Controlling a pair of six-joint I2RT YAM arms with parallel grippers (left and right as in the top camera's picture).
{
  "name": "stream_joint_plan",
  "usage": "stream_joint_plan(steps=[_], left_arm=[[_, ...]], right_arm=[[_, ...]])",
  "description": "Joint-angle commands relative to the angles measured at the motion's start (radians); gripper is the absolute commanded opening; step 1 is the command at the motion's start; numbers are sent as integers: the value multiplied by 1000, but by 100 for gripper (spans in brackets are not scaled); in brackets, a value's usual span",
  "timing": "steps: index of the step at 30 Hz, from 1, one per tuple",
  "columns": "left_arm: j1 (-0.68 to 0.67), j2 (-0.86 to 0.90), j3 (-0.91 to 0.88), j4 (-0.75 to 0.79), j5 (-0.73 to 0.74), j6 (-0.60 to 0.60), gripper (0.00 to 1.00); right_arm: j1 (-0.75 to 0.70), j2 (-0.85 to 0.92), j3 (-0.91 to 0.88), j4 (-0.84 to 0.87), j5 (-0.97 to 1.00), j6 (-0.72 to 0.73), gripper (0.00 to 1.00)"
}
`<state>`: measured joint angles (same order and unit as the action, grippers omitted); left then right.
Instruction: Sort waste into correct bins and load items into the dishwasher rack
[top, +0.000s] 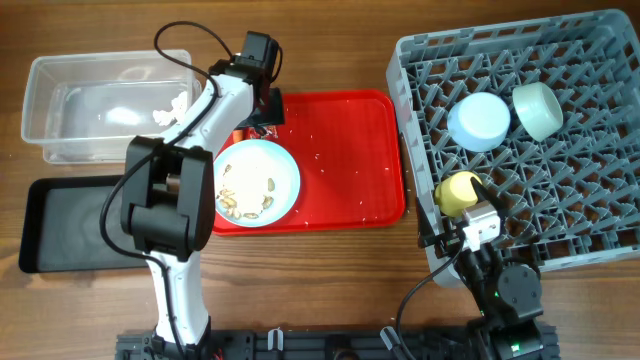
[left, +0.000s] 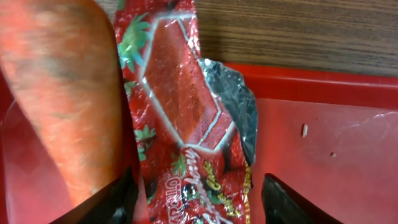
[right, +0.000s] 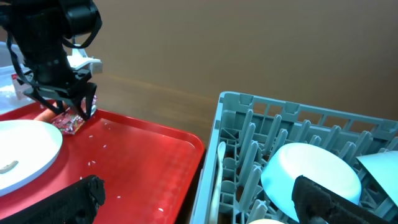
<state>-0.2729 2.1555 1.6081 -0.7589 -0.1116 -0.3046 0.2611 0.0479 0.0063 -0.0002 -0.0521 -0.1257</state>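
Observation:
My left gripper is open at the red tray's far left corner, its fingers on either side of the crinkled red snack wrapper. The orange carrot lies just left of the wrapper. The pale blue plate with beige food bits sits on the red tray. My right gripper is open over the grey rack's left edge, by the yellow cup. The rack also holds the pale blue bowl, the mint-green bowl and the white spoon.
The clear tub stands at the far left with a white tissue in its right end. The black tray lies in front of it. The red serving tray carries scattered crumbs between the plate and the rack.

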Motion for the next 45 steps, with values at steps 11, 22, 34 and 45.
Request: stream_joint_plan(steps=[11, 22, 34, 45], left_arm=[[0, -21, 64, -14, 158, -26, 4], [279, -269, 87, -120, -163, -101, 4], [234, -272, 144, -172, 186, -3, 66], [54, -34, 59, -51, -70, 223, 68]], right_arm=[[-1, 4, -1, 2, -13, -5, 100], [-1, 4, -1, 2, -13, -5, 100], [-1, 4, -1, 2, -13, -5, 100], [-1, 4, -1, 2, -13, -5, 100]])
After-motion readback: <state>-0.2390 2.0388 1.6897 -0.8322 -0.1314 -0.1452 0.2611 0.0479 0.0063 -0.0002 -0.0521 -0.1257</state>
